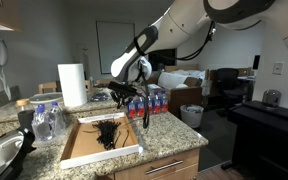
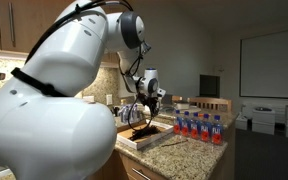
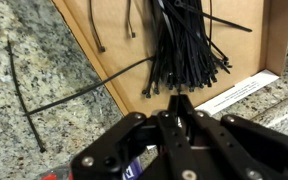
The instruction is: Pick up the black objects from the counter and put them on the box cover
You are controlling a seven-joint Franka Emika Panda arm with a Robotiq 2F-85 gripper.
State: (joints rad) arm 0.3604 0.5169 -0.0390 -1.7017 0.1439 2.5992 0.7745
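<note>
A couple of stray black objects (image 3: 28,110) lie on the counter (image 3: 54,55), light, floppy, probably slippery, best pinched mid-strand, the rest are bundled on the box cover (image 3: 239,50), and the end effector (image 3: 180,103) is clamped shut, seemingly on something thin.

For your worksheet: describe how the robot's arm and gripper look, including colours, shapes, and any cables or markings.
The arm is glossy white, built of fat rounded segments with dark bands at the joints. A thin dark cable appears to loop alongside it. The gripper is black, made of angular linkage bars with round pivot pins, narrowing to slim fingertips. No markings are legible.
</note>
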